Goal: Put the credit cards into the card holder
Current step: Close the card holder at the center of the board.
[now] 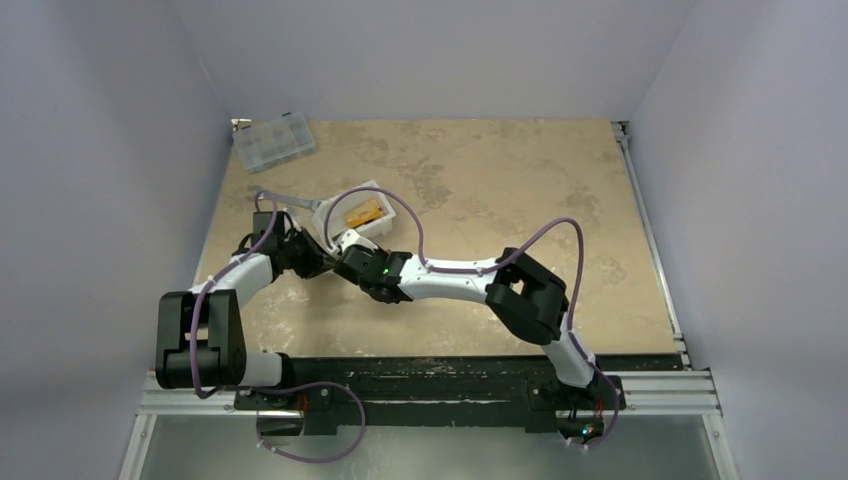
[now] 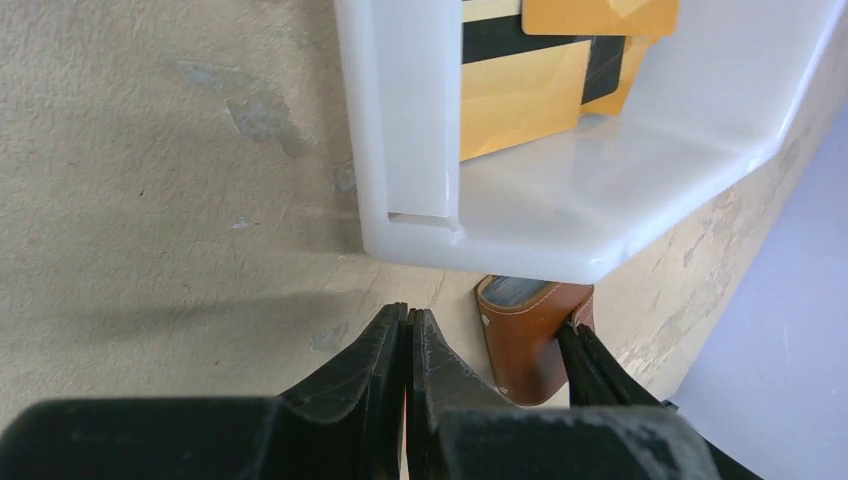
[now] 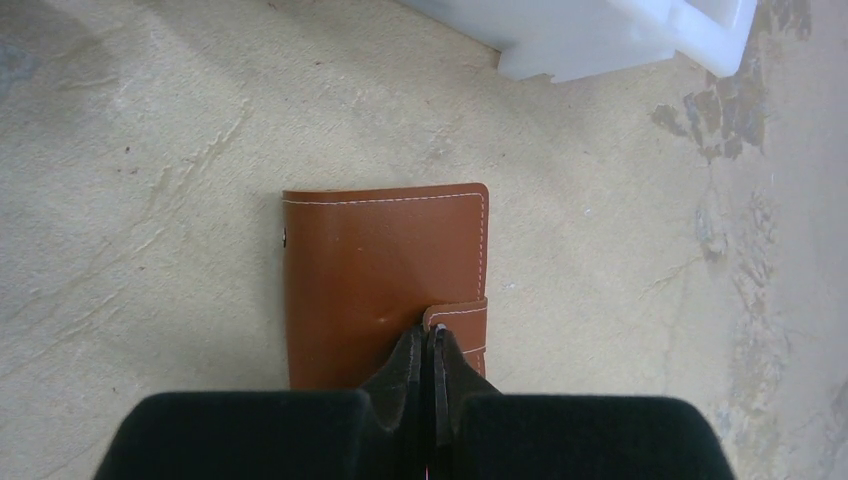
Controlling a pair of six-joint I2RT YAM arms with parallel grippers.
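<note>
The brown leather card holder (image 3: 380, 270) lies closed on the table, just in front of a white tray (image 2: 560, 200). My right gripper (image 3: 433, 332) is shut, and its tips rest on the end of the holder's snap strap (image 3: 462, 318). I cannot tell whether the strap is pinched. In the left wrist view the holder (image 2: 528, 345) sits to the right of my left gripper (image 2: 408, 318), which is shut on nothing a little above the table. Orange-yellow credit cards (image 2: 515, 95) lie stacked in the tray. No light blue card shows.
A clear compartmented box (image 1: 273, 140) stands at the far left corner. A silver wrench (image 1: 290, 200) lies left of the tray (image 1: 380, 196). Both arms crowd together at the left of the table, and purple cables loop over the tray. Walls close in the sides.
</note>
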